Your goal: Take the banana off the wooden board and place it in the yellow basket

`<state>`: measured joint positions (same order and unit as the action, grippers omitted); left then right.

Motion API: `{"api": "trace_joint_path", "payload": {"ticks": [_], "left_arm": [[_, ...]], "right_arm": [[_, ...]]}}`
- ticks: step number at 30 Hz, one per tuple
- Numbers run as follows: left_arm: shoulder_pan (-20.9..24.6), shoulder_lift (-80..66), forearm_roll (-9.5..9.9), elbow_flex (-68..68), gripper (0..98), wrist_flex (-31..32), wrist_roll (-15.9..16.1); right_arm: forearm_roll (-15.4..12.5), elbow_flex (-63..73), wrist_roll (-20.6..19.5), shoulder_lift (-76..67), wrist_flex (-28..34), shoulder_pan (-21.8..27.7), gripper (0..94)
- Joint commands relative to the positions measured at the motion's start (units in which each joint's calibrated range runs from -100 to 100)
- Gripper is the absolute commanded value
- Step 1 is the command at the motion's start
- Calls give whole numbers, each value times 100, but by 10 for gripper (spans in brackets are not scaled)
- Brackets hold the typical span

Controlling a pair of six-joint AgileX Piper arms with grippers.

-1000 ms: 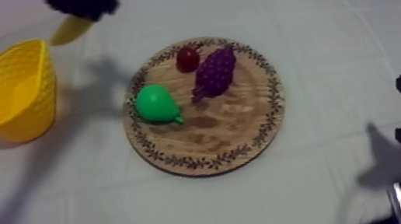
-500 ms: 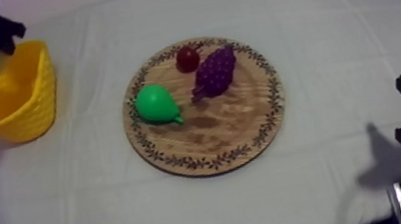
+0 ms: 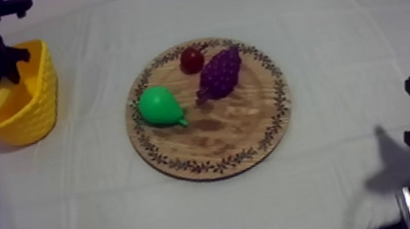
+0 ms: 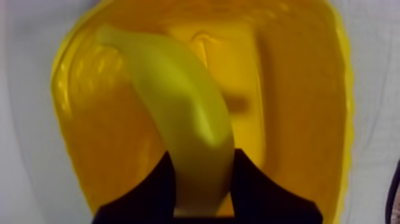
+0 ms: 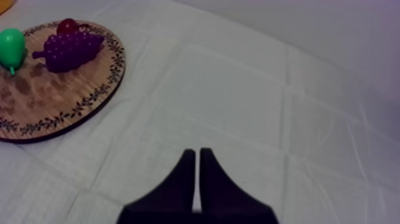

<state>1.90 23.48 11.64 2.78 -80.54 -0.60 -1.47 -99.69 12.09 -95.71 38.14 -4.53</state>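
Left gripper (image 4: 204, 170): clamped on banana (image 4: 178, 107), over yellow basket (image 3: 38, 109), far left. Right gripper (image 5: 197, 158): fingers pressed together, near right.

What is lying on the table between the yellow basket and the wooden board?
Nothing. In the top view, the stretch of grey-white cloth between the yellow basket and the wooden board is bare.

1. banana (image 4: 184, 107): i count one.
2. yellow basket (image 3: 37, 113): i count one.
3. round wooden board (image 3: 231, 131): i count one.
4. pear (image 3: 158, 106): i count one, green.
5. bunch of grapes (image 3: 219, 73): i count one, purple.
6. small red fruit (image 3: 191, 59): i count one.
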Motion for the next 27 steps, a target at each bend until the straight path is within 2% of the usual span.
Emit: {"api": "trace_joint_path", "payload": {"ticks": [1, 6, 10, 13, 18, 22, 27], "left_arm": [[39, 140, -61, 8, 272, 214, -17], [72, 437, -136, -64, 290, 520, -46], [100, 579, -263, -45, 387, 654, 2], [142, 629, -362, 12, 424, 738, 54], [111, 573, -350, 241, 432, 1026, 59], [75, 399, -377, 375, 386, 1195, 73], [-94, -304, -413, 697, 256, 1588, 141]], "right_arm": [[-2, 3, 0, -4, 1, 1, 5], [-2, 3, 0, -4, 1, 1, 5], [-2, 3, 0, -4, 1, 1, 5], [-2, 3, 0, -4, 1, 1, 5], [-2, 3, 0, -4, 1, 1, 5], [-2, 3, 0, -4, 1, 1, 5], [-2, 3, 0, -4, 1, 1, 5]]}}
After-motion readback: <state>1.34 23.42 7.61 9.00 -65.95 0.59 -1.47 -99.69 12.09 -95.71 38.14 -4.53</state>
